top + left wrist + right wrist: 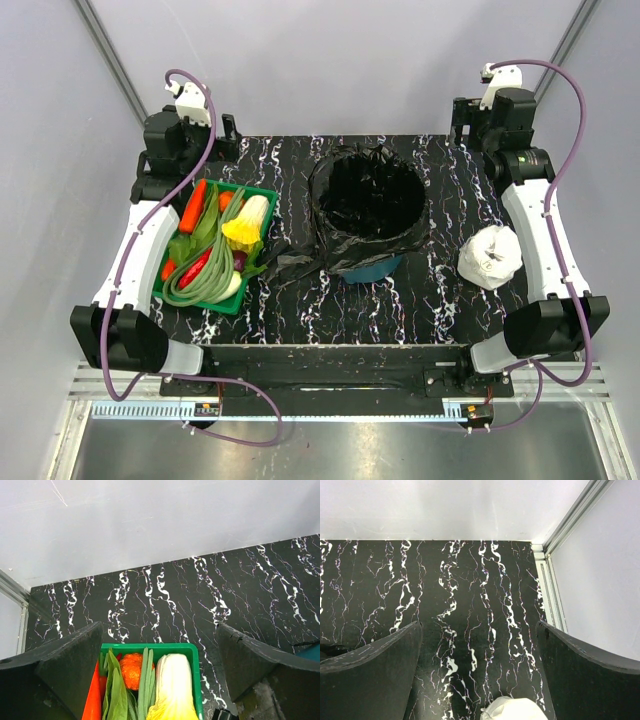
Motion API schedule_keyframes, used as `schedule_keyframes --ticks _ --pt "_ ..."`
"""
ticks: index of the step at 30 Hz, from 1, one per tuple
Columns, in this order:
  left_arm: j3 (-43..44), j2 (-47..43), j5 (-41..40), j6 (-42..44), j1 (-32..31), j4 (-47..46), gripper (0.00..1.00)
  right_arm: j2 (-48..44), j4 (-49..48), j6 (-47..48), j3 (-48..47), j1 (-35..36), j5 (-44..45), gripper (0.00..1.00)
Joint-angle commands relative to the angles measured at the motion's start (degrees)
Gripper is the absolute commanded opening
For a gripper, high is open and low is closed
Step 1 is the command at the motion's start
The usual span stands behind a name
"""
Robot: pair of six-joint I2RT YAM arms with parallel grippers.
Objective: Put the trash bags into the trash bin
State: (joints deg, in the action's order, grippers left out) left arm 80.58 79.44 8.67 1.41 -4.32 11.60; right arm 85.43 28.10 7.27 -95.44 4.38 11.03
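The teal trash bin (376,270) stands mid-table. A large black trash bag (368,205) lines it and drapes over its rim, mouth open. A smaller crumpled black trash bag (290,258) lies on the table against the bin's left side. My left gripper (228,133) is at the back left, open and empty; in its wrist view (159,645) it hangs over the far end of the vegetable tray, and a sliver of the bin (312,651) shows at the right edge. My right gripper (461,118) is at the back right, open and empty (479,645) over bare table.
A green tray (268,197) of vegetables sits at the left, also in the left wrist view (196,680). A crumpled white bag (490,257) lies at the right, its top in the right wrist view (512,711). Walls close the table's back and sides.
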Motion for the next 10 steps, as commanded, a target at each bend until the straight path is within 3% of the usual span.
schedule_keyframes --ticks 1,10 --pt "1.2 -0.7 0.9 -0.8 0.1 -3.5 0.99 -1.4 -2.5 0.6 -2.4 0.2 0.6 1.00" --pt "1.0 -0.3 1.4 -0.8 0.0 -3.7 0.99 -1.3 -2.3 0.7 -2.6 0.2 0.2 1.00"
